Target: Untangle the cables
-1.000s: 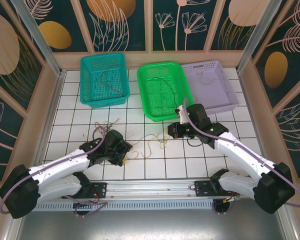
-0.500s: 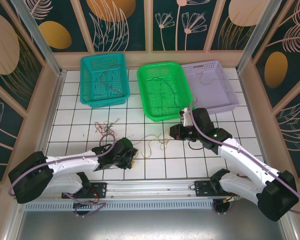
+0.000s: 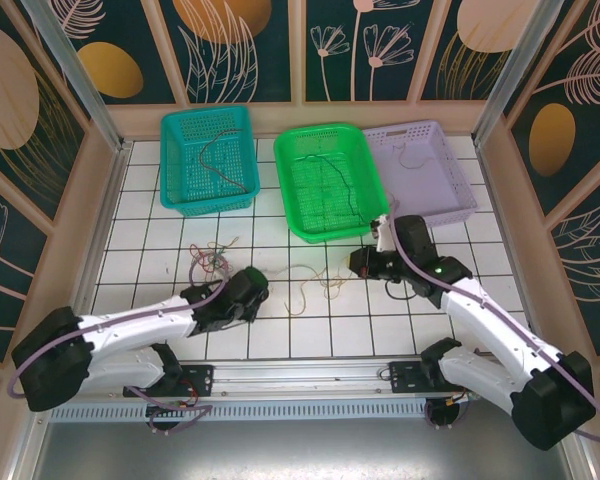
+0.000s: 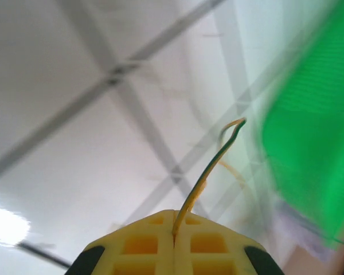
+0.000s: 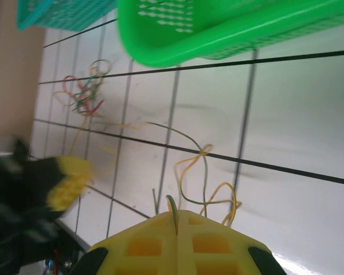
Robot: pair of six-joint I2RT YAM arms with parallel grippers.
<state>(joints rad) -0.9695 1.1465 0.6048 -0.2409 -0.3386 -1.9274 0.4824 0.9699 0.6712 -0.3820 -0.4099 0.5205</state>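
- Step in hand: both arms are pinching what looks like one yellow-green cable (image 4: 208, 170), which is lying on the white tiled table (image 3: 140, 230) between them. My read is that this is the pull-apart stage.
- The left gripper (image 4: 174, 232) is sitting fully closed, with the wire coming out of the seam between its yellow pads and heading toward the green basket (image 4: 309, 137).
- The right gripper (image 5: 176, 220) is also clamping flat on a green-yellow end, and loose loops are lying on the tile just ahead of it.
- The red-green tangle (image 5: 83, 94) is lying just beyond the left gripper. Fine strands may be linking it to the held cable, but they are too thin to tell.
- Single wires are lying in the teal basket (image 3: 166, 150), the green basket and the lilac basket (image 3: 458, 168).
- Next move, as I'm judging it: draw the two ends apart slowly and low over the tile, and stop if the tangle starts dragging along.
- Room: open tile is lying between the arms and out toward the left wall.
- The green basket's near wall is sitting just beside the right gripper, so any pull on that side should be going sideways or back toward the bases, not forward.
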